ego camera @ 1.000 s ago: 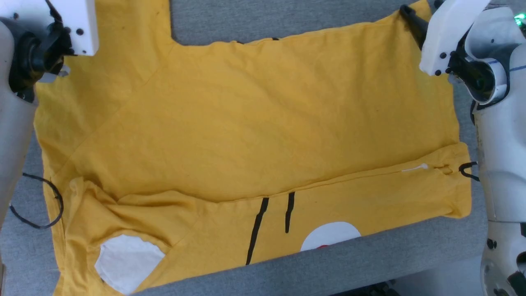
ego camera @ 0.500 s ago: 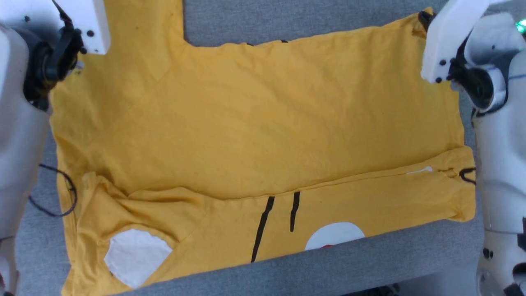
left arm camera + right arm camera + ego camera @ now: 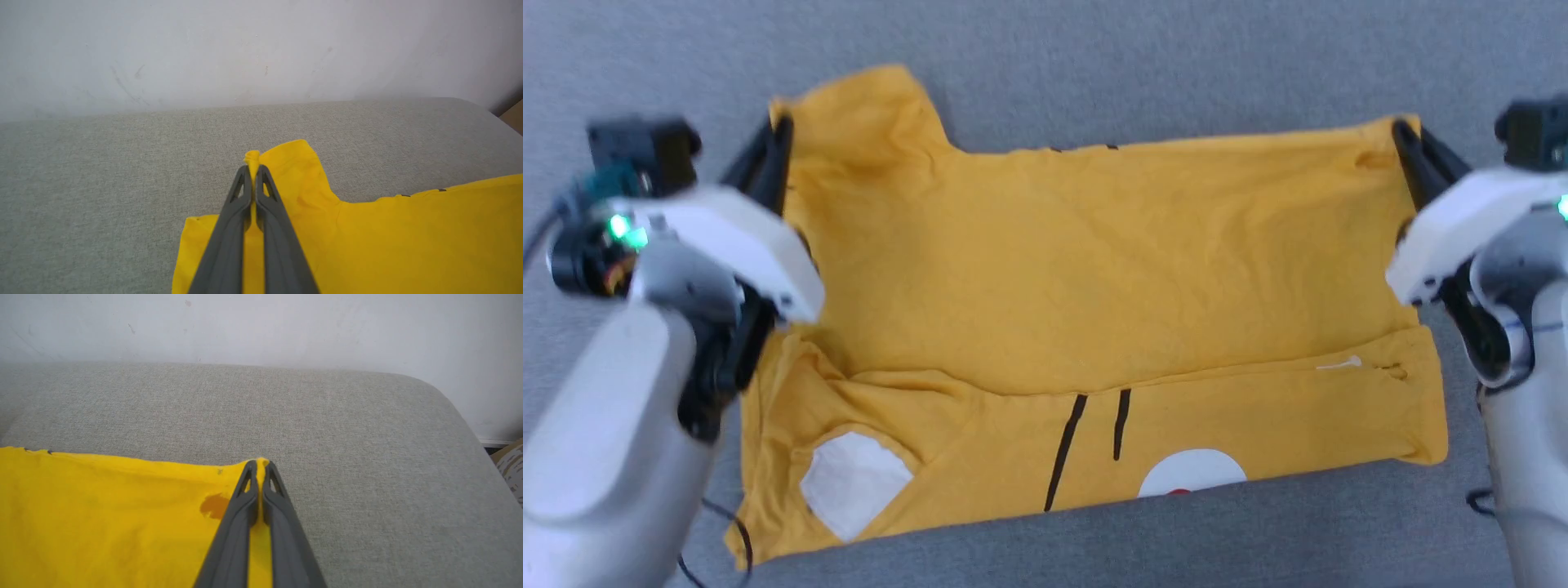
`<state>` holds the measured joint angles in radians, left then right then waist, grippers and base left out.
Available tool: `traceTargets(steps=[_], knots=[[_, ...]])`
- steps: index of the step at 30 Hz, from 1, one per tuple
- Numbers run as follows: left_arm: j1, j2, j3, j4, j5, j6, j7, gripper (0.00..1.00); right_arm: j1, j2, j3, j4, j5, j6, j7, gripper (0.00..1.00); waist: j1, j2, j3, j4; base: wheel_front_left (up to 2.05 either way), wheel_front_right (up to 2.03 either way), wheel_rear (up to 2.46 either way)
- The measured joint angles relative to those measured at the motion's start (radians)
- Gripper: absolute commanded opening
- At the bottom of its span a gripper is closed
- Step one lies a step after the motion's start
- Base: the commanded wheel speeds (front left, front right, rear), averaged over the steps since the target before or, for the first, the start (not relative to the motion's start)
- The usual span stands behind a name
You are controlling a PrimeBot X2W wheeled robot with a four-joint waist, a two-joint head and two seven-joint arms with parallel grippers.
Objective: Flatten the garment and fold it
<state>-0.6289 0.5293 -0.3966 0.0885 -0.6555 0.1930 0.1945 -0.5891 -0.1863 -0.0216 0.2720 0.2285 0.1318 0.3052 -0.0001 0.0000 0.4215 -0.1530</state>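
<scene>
The garment (image 3: pixel 1094 278), a bright yellow T-shirt, lies spread on the grey padded surface (image 3: pixel 1094 73) with its plain back up. A strip of the printed front is folded up along the near edge, showing white patches and black lines. My left gripper (image 3: pixel 783 131) is shut on the far left sleeve corner, which pokes out between the fingers (image 3: pixel 253 163). My right gripper (image 3: pixel 1401 131) is shut on the far right corner of the garment (image 3: pixel 122 514), pinched between its fingers (image 3: pixel 258 467).
A pale wall (image 3: pixel 245 49) rises behind the grey surface. The surface's rounded right edge (image 3: pixel 461 416) drops off toward a box on the floor. Thin black cables trail near my left forearm (image 3: pixel 711 523).
The right gripper has closed on the garment's far right corner. The head view has pulled back and shifted, so both grippers and the far edge of the garment now show whole.
</scene>
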Motion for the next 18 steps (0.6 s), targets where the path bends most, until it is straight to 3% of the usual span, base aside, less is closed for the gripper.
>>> traceTargets(steps=[7, 18], knots=[[0.274, -0.002, 0.034, -0.102, -0.07, 0.049, -0.059, 0.0, 0.146, -0.042, -0.016, 0.001, 0.011, 0.0, -0.07, 0.0, -0.0002, 0.0, -0.117, 0.04, 0.0, 0.0, 0.0], [0.571, -0.029, 0.042, -0.166, -0.17, 0.088, -0.077, 0.0, 0.29, -0.106, -0.015, 0.067, -0.001, 0.0, -0.01, 0.0, -0.0001, 0.0, -0.223, 0.113, 0.0, 0.0, 0.0]])
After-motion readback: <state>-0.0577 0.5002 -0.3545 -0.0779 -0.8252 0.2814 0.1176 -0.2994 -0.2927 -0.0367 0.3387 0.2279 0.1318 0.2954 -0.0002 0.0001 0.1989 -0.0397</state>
